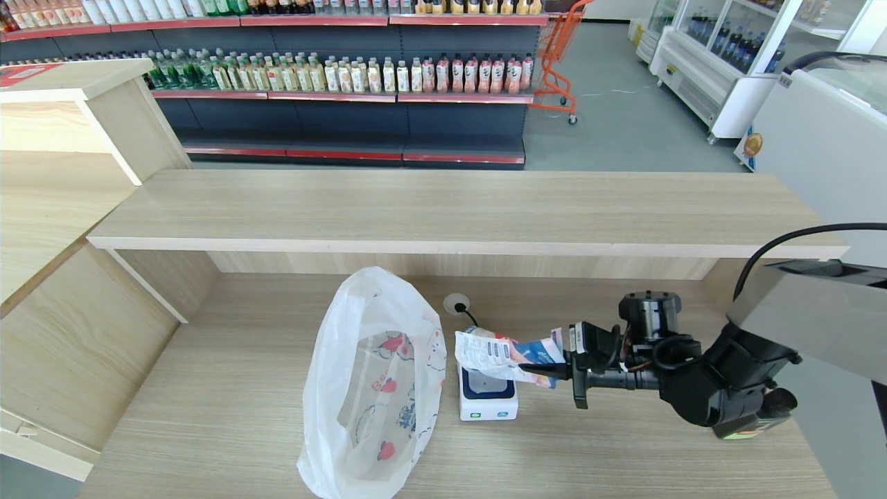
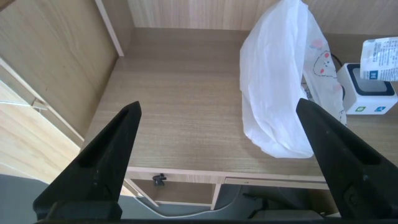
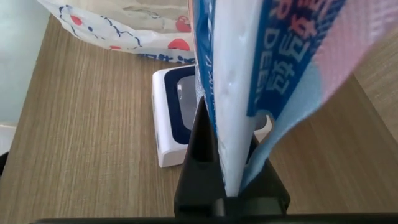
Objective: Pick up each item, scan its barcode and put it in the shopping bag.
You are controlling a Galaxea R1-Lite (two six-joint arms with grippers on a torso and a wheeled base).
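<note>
Right claw (image 1: 553,371): pinching packet (image 1: 502,353) edge above scanner (image 1: 488,407). Advised: turn printed side down toward it, hold level, steady. Left claw (image 2: 217,106): spread, empty.

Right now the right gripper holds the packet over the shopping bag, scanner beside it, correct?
No. The right gripper holds the packet over the scanner, with the shopping bag beside it, as the head view shows.
</note>
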